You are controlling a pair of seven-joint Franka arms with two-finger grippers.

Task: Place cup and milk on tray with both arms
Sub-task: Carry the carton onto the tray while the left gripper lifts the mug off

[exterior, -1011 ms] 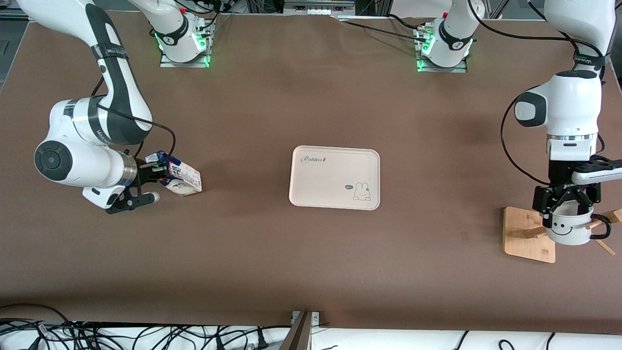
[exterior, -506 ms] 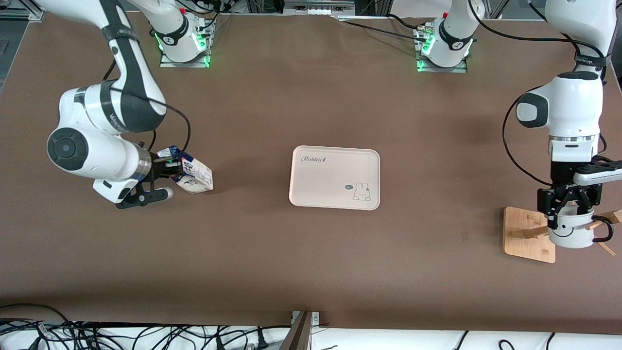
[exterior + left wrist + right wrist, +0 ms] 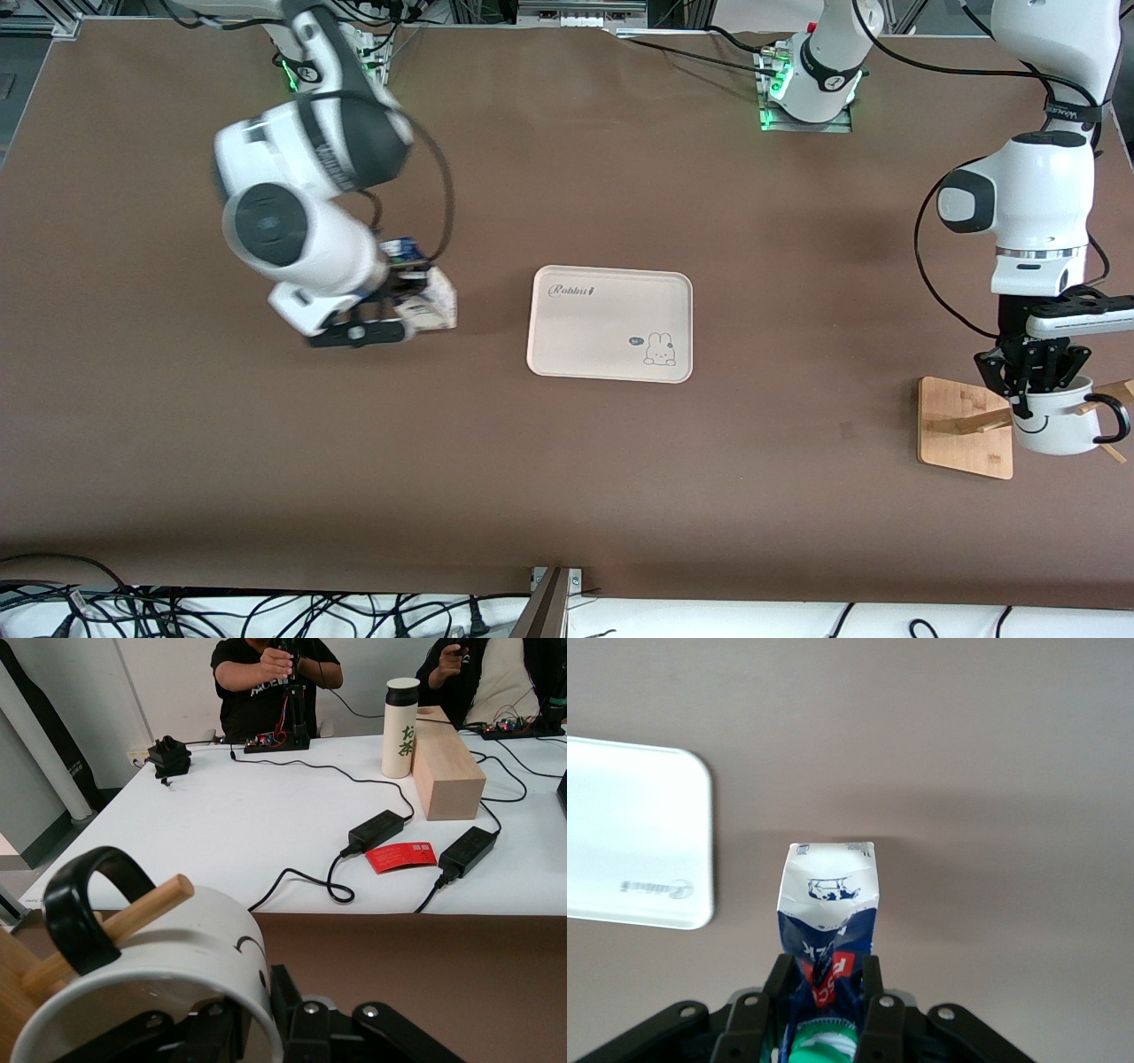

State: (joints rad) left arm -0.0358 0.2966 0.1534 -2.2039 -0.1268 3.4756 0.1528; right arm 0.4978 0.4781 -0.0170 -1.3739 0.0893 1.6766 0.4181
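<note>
Milk (image 3: 430, 306) sat clamped in the right hand (image 3: 403, 301), carried tilted over bare desk (image 3: 567, 470) just beside the tray (image 3: 609, 323), toward the right arm's end. The left hand (image 3: 1032, 381) was closed on the cup's (image 3: 1059, 425) rim, the cup hanging on a peg (image 3: 146, 908) of the wooden rack (image 3: 961, 425) at the left arm's end. Pulling the cup away at the wrong angle could snag its handle (image 3: 84, 904) on the peg and tip the rack. The tilted carton could topple when set down.
</note>
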